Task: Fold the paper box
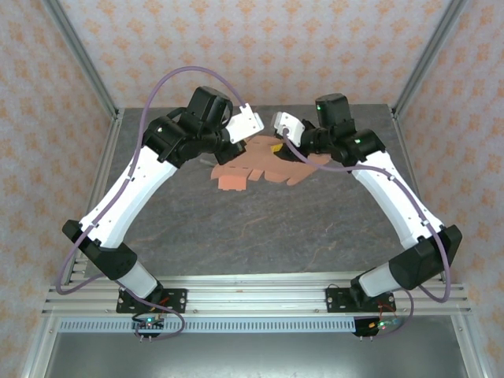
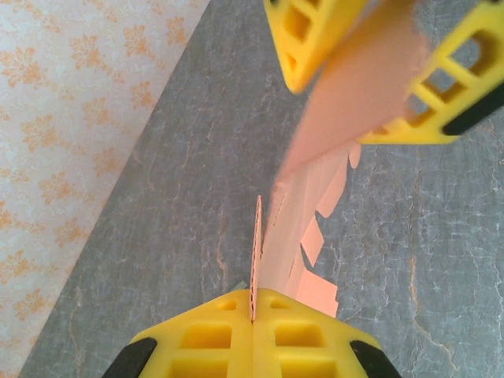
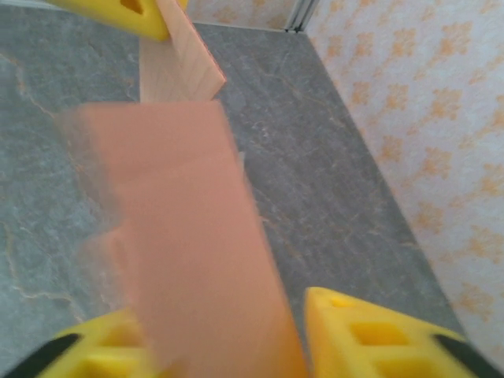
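**Ana:** Salmon-orange card, the paper box [image 1: 250, 167], is at the far middle of the desk [image 1: 252, 228]. It is unfolded, partly raised between the two arms, with its tabs hanging down.

**Ben:** Start on the left. What is that side doing?

**Ana:** The left claw [image 2: 253, 305] is pinched tight on a thin edge of the sheet, which stands on edge out of its tips. A dotted crease runs up that edge.

**Ben:** And across from it?

**Ana:** The right claw [image 3: 228, 350] has a fairly narrow gap, with a broad flap between its fingers. The flap is blurred, so I cannot tell whether it is gripped or only straddled.

**Ben:** So where could this go wrong?

**Ana:** I see three risks. If the arms pull apart, the card may tear along that dotted line. The left hold is only a sliver, so a twist could slip it free and drop the sheet. And if the right side clamps off the crease, the flap may buckle where no fold belongs.
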### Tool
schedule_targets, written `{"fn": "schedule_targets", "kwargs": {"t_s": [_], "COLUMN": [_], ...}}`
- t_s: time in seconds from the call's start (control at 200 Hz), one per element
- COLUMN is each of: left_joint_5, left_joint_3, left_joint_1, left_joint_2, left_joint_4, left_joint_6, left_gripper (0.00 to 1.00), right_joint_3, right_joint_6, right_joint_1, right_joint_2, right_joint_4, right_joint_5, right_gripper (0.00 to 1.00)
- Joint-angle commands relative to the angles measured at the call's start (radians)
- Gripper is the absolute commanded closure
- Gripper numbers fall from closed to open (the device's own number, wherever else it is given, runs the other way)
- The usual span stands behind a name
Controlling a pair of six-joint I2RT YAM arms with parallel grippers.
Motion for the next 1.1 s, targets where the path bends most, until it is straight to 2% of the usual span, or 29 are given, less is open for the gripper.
{"fn": "schedule_targets", "kwargs": {"t_s": [0.0, 0.075, 0.14, 0.21, 0.365, 0.48, 0.631, 0.741, 0.826, 0.976, 1.091], "left_joint_5": [-0.006, -0.001, 0.004, 0.011, -0.001, 0.032, 0.138, 0.239, 0.237, 0.178, 0.194], "left_joint_3": [0.039, 0.039, 0.039, 0.037, 0.002, -0.085, -0.288, -0.396, -0.440, -0.610, -0.745], "left_joint_1": [-0.005, -0.005, -0.005, -0.005, 0.003, 0.047, 0.140, 0.206, 0.235, 0.278, 0.326], "left_joint_2": [0.011, 0.006, 0.002, -0.006, -0.047, -0.118, -0.248, -0.300, -0.308, -0.361, -0.409], "left_joint_4": [-0.016, -0.017, -0.011, -0.002, 0.059, 0.154, 0.340, 0.430, 0.483, 0.674, 0.775], "left_joint_6": [0.013, 0.013, 0.009, 0.005, -0.032, -0.104, -0.222, -0.282, -0.365, -0.666, -0.781], "left_gripper": [1.00, 1.00, 1.00, 0.98, 0.66, 0.52, 0.42, 0.39, 0.39, 0.37, 0.32], "right_joint_3": [0.040, 0.038, 0.036, 0.026, -0.056, -0.145, -0.254, -0.292, -0.313, -0.371, -0.344], "right_joint_6": [-0.028, -0.025, -0.024, -0.014, 0.068, 0.167, 0.334, 0.384, 0.488, 0.798, 0.907], "right_joint_1": [0.007, 0.005, 0.007, 0.007, -0.013, -0.066, -0.151, -0.175, -0.191, -0.197, -0.197], "right_joint_2": [0.011, 0.015, 0.015, 0.008, -0.047, -0.114, -0.208, -0.249, -0.266, -0.278, -0.277], "right_joint_4": [-0.047, -0.043, -0.045, -0.038, 0.038, 0.116, 0.246, 0.265, 0.353, 0.630, 0.660], "right_joint_5": [-0.041, -0.022, -0.009, -0.002, -0.048, -0.140, -0.276, -0.320, -0.322, -0.240, -0.224], "right_gripper": [0.78, 0.93, 1.00, 1.00, 1.00, 1.00, 1.00, 1.00, 1.00, 1.00, 1.00]}}
